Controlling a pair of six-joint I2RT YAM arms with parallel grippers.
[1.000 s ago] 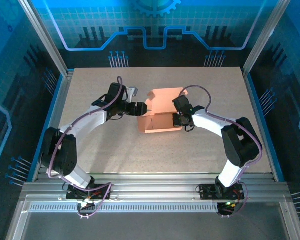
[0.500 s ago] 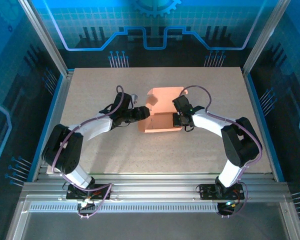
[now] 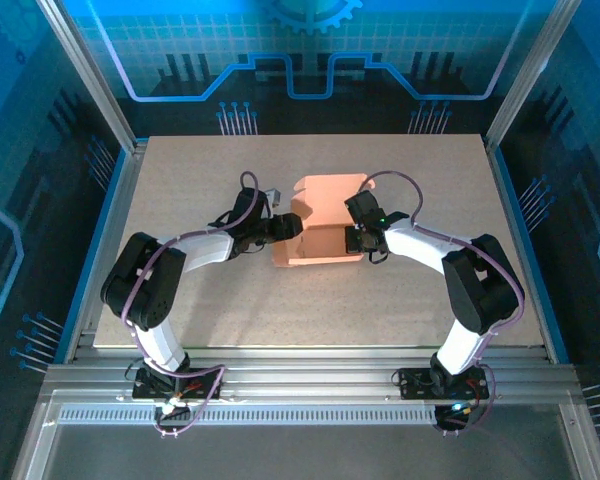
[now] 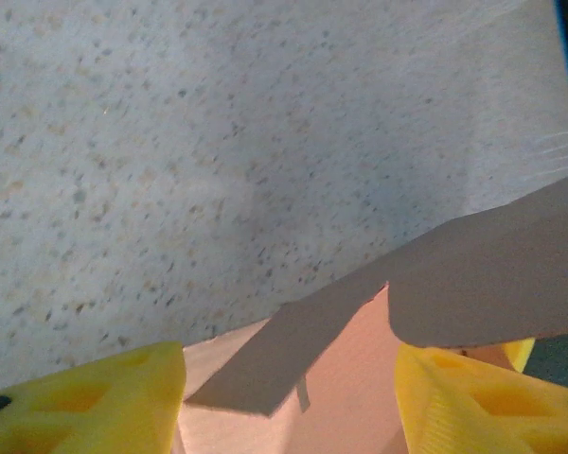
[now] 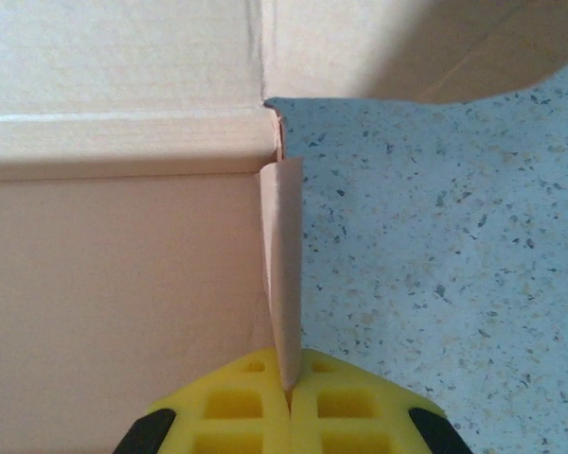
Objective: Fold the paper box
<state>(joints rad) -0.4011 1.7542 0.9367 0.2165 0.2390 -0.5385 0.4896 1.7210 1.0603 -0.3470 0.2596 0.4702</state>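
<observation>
The paper box (image 3: pixel 325 215) lay partly folded at the middle of the table (image 3: pixel 180 300). The right gripper (image 5: pixel 289 402) was pinched together on its thin upright side flap. The left gripper (image 4: pixel 289 407) stood with fingers apart around the opposite flaps, its fingertips cut off and any contact unclear.

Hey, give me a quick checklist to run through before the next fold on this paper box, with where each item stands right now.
1. Right end effector shut on the side flap: ok.
2. Left end effector open, straddling the paper box at its left edge: ok.
3. Left fingers touching cardboard: cannot tell.
4. Box base resting on the table: ok.
5. Box fully folded: not ok.
</observation>
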